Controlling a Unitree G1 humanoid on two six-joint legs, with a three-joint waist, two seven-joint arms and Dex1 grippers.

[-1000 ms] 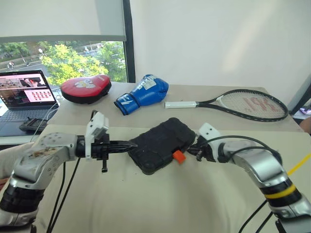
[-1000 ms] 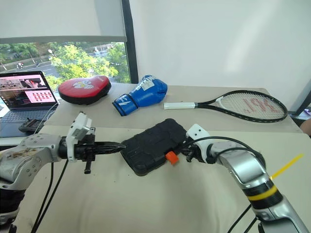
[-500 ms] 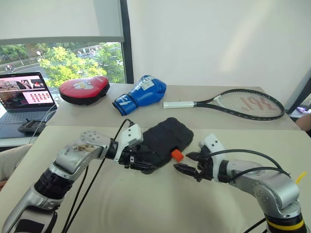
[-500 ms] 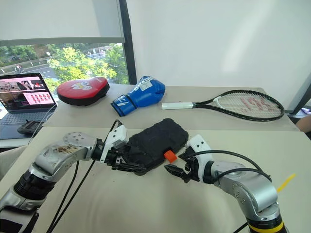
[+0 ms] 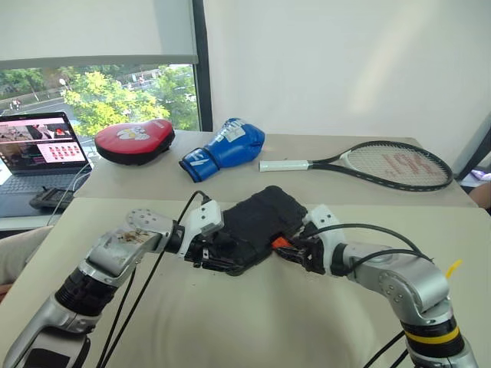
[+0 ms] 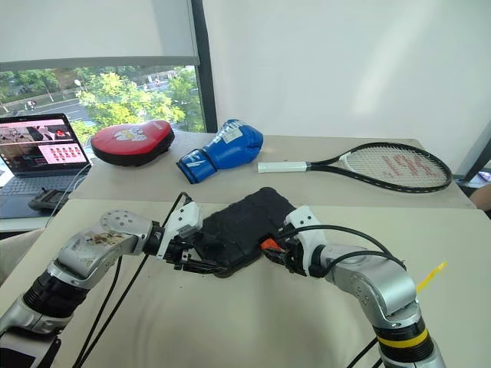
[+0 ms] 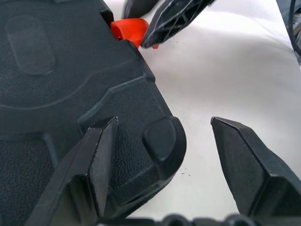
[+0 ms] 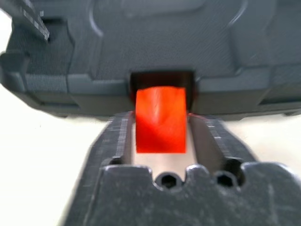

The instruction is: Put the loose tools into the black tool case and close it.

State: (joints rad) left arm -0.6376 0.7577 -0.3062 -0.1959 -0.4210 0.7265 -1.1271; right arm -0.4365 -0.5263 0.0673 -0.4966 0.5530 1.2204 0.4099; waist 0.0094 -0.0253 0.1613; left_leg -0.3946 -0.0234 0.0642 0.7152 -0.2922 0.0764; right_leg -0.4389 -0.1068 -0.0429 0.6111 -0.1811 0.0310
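The black tool case [image 5: 261, 218] lies closed on the cream table, its orange latch [image 5: 278, 243] facing me. My left gripper [image 5: 222, 257] stands open around the case's near left corner [image 7: 160, 141]: one finger [image 7: 101, 165] lies over the lid, the other finger [image 7: 244, 165] stands apart over the table. From the right, my right gripper [image 8: 160, 117] is shut on the orange latch [image 8: 160, 103], a finger tight on each side. The loose tools are out of view.
On the far table lie a red oval pad [image 5: 134, 140], a blue boxing glove [image 5: 226, 149] and a tennis racket [image 5: 383, 163]. A laptop [image 5: 34, 157] stands at the far left. Black cables hang from both arms.
Both arms came down to the case. The left gripper opened and settled around the near left corner. The right gripper opened wide, moved in and closed on the latch.
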